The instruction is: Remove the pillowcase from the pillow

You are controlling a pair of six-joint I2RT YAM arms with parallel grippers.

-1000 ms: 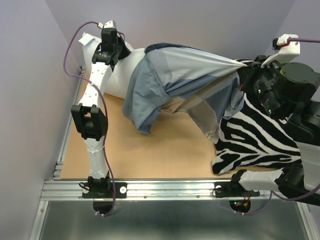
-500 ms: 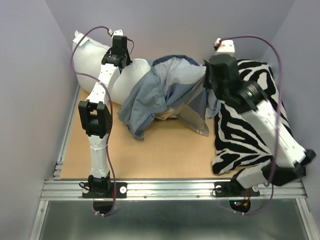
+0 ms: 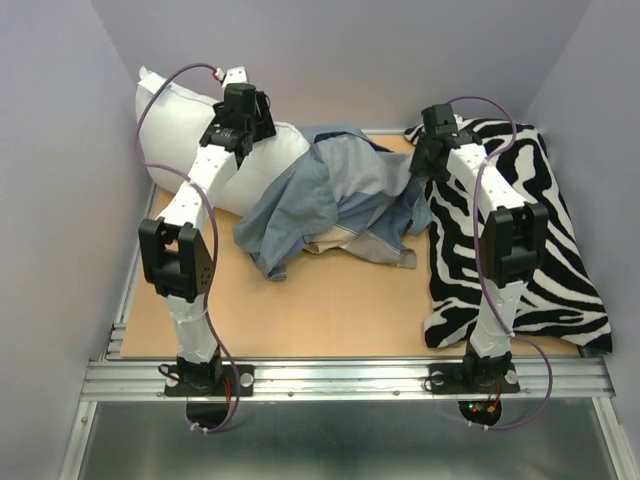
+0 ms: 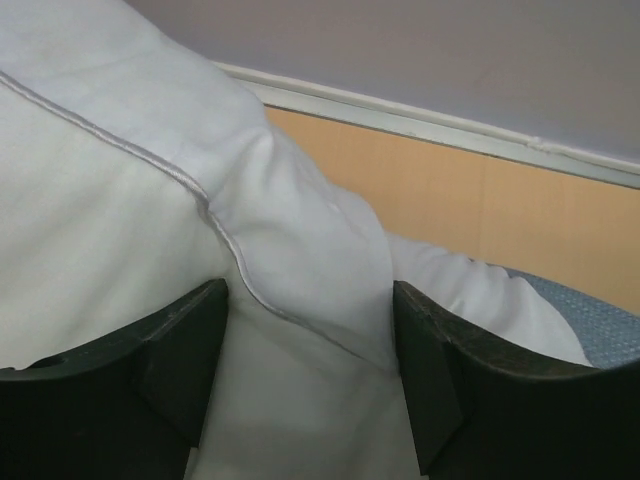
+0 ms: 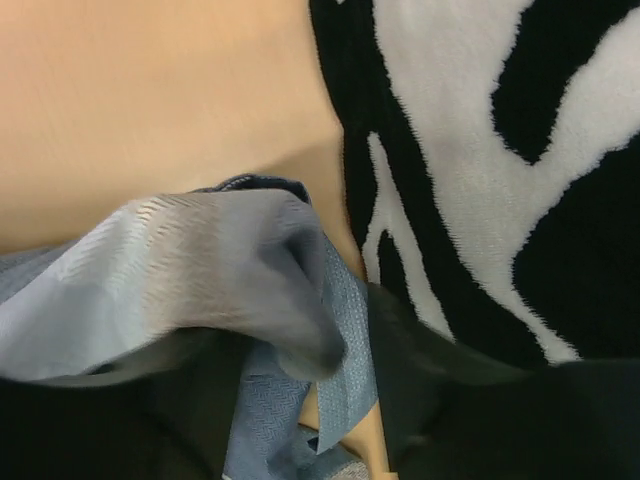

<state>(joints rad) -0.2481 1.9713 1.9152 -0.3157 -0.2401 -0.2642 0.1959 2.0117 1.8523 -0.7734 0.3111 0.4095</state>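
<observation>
The plump white pillow [image 3: 180,125] lies at the back left against the wall. The striped blue-grey pillowcase [image 3: 325,195] lies crumpled on the table, its left end still over the pillow's right end. My left gripper [image 3: 255,120] rests on the pillow, open. In the left wrist view the pillow [image 4: 150,200] bulges between the spread fingers [image 4: 180,350] of that gripper [image 4: 305,370]. My right gripper [image 3: 420,163] is at the pillowcase's right edge. In the right wrist view the gripper [image 5: 290,420] is open, and a loose, blurred fold of pillowcase [image 5: 200,270] hangs between its jaws.
A black-and-white zebra-print cushion [image 3: 520,250] fills the right side of the table, touching the pillowcase's right edge. Bare tan tabletop [image 3: 330,300] shows in front of the cloth. Purple walls close in the left, back and right. A metal rail [image 3: 350,375] runs along the near edge.
The pillowcase was stretched taut to the right by my shut right gripper. That gripper swung back left, lowered and opened, and the cloth slumped onto the table. My left gripper opened on the pillow.
</observation>
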